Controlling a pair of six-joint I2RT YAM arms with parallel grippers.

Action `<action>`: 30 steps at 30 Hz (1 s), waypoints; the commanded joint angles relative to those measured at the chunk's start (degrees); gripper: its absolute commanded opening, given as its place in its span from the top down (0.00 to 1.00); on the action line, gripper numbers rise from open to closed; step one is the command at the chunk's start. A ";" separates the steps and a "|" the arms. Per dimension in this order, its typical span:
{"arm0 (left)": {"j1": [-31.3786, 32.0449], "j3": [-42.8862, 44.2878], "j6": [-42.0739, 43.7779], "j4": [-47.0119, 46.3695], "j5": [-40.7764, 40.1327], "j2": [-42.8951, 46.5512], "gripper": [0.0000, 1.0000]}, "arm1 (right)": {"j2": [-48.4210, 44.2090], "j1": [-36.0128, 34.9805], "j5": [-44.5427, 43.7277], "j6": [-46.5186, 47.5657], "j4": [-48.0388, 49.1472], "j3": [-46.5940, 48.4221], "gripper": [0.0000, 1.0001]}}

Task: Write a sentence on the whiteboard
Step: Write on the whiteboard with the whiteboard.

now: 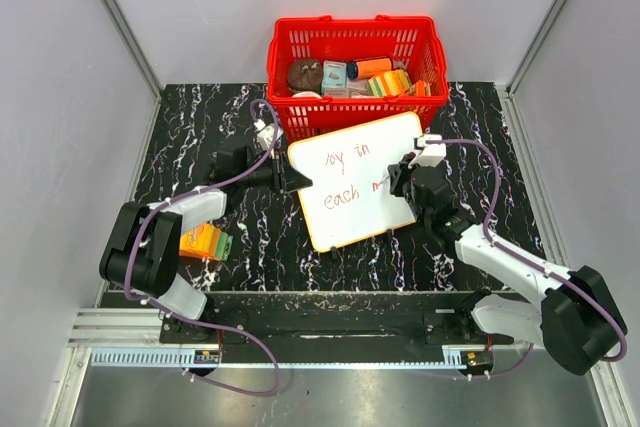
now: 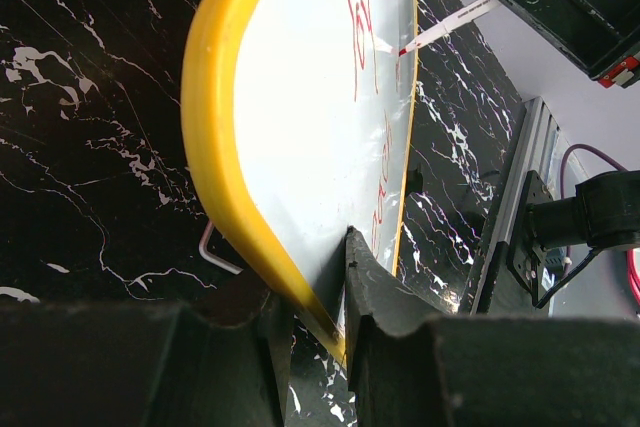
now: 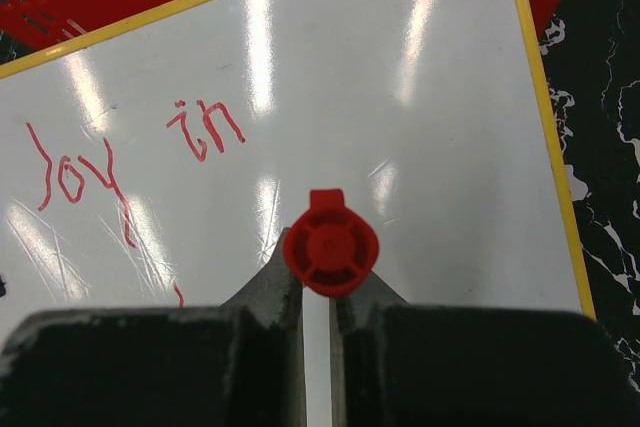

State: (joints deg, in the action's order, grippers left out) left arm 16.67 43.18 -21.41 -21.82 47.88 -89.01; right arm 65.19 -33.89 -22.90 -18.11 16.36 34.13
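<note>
Whiteboard (image 1: 352, 219) in left pincer (image 1: 293, 179), marker (image 3: 330, 247) in right pincer (image 1: 398, 183)

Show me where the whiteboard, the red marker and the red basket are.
whiteboard (image 1: 352, 223), top view, bare white face.
red marker (image 3: 331, 247), right wrist view, round rear end.
red basket (image 1: 320, 115), top view, front wall.

The whiteboard (image 3: 400, 97) has a smooth, glossy white face which mirrors the lamps in bright stripes. Its yellow rim (image 2: 215, 147) looks like shiny moulded plastic. The table (image 1: 200, 137) is black with white veins like marble, with only a weak shine. The basket (image 1: 300, 47) is red plastic lattice. The marker (image 3: 331, 247) is red, slightly glossy plastic. The right gripper (image 3: 317, 277) has fingers (image 3: 262, 292) of matt, grainy black plastic. The rail (image 1: 300, 357) is ribbed grey metal.
</note>
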 commanded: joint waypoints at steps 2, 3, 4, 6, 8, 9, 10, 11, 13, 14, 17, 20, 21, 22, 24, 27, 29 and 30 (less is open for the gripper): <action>1.79 -0.02 11.21 3.89 -7.71 -2.39 1.00 | -1.11 0.67 0.83 -0.61 -0.36 -0.20 1.00; 1.79 -0.02 11.21 3.89 -7.62 -2.39 1.00 | -1.20 0.67 1.10 -0.79 -0.45 -0.38 1.00; 1.79 0.06 11.21 3.89 -7.71 -2.31 1.00 | -1.12 0.67 1.19 -0.88 -0.63 -0.55 1.00; 1.79 0.06 11.21 3.98 -7.62 -2.48 1.00 | -1.47 0.67 1.54 -1.05 -1.07 -1.17 1.00; 1.79 0.06 11.21 3.89 -7.62 -2.48 1.00 | -2.08 0.67 1.80 -1.31 -1.42 -1.61 1.00; 1.79 0.06 11.21 3.98 -7.71 -2.39 1.00 | -2.17 0.67 1.89 -1.32 -1.59 -1.78 1.00; 1.79 -0.02 11.21 3.98 -7.71 -2.48 1.00 | -2.34 0.67 1.89 -1.32 -1.77 -1.96 1.00; 1.79 0.06 11.21 3.98 -7.71 -2.48 1.00 | -2.69 0.67 1.98 -1.49 -2.03 -2.22 1.00; 1.88 0.06 11.21 3.98 -7.71 -2.39 1.00 | -3.14 0.67 2.07 -1.58 -2.30 -2.58 1.00; 1.88 0.06 11.21 3.98 -7.80 -2.48 1.00 | -3.40 0.67 2.15 -1.58 -2.47 -2.92 1.00; 1.88 0.06 11.21 3.98 -7.80 -2.31 1.00 | -4.01 0.67 2.33 -1.75 -3.00 -3.37 1.00; 1.88 0.06 11.21 3.98 -7.80 -2.31 1.00 | -4.45 0.67 2.42 -1.93 -3.26 -3.63 1.00; 1.88 0.06 11.21 3.98 -7.80 -2.31 1.00 | -4.80 0.67 2.33 -1.93 -3.35 -3.54 1.00; 1.88 0.06 11.21 4.07 -7.89 -2.31 1.00 | -5.07 0.67 2.24 -1.93 -3.35 -3.54 1.00; 1.88 0.06 11.30 4.07 -7.89 -2.31 1.00 | -6.47 0.67 2.50 -2.02 -3.27 -3.11 1.00; 1.97 0.06 11.30 4.16 -7.89 -2.31 1.00 | -8.85 0.67 2.51 -2.46 -3.18 -2.23 1.00; 1.97 0.06 11.30 4.16 -7.97 -2.31 1.00 | -9.72 0.67 1.89 -2.28 -3.18 -1.18 1.00; 1.97 0.06 11.30 4.16 -7.80 -2.31 1.00 | -9.73 0.67 1.63 -2.20 -3.18 -0.74 1.00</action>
State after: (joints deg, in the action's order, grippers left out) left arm 17.04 43.51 -20.84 -21.26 47.72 -89.03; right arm 57.71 -33.58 -20.80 -19.81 12.36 30.83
